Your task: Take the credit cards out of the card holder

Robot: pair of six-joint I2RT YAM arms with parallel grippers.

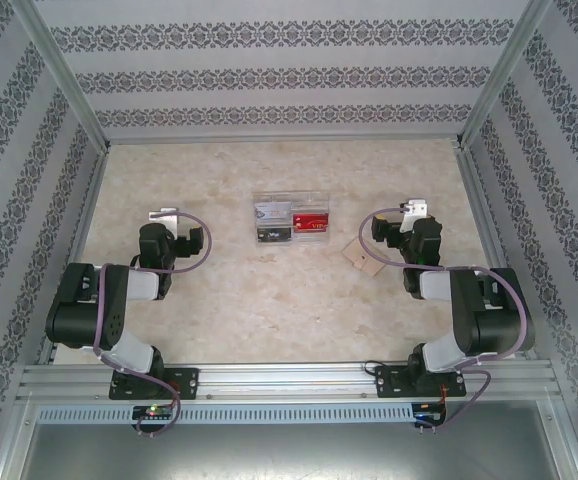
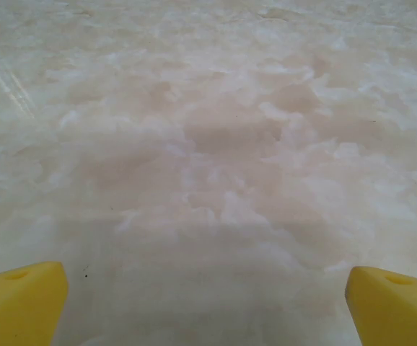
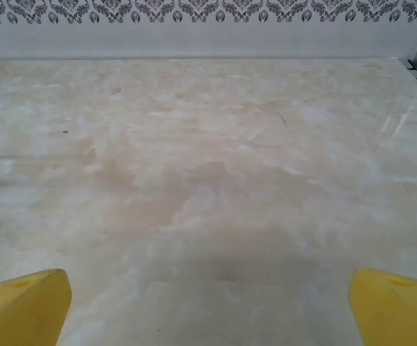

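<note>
Marbled beige tabletop (image 1: 269, 300) carries a clear plastic tray (image 1: 291, 194) at its middle, and a red plastic credit card (image 1: 311, 222) lies flat in the tray's right half; the left half holds a pale flat piece (image 1: 272, 212) and a darker one nearer the arms, both too small to identify. The small tan card holder (image 1: 362, 258) lies on the table right of the tray and nearer the arms, apart from the tray and close beside the right arm's wrist. The left gripper (image 2: 208, 303) hovers over bare table with its yellow fingers (image 2: 21, 303) spread wide, nothing between them. The right gripper (image 3: 208, 306) likewise hangs over bare table, its yellow fingers (image 3: 392, 306) parted wide and holding nothing
</note>
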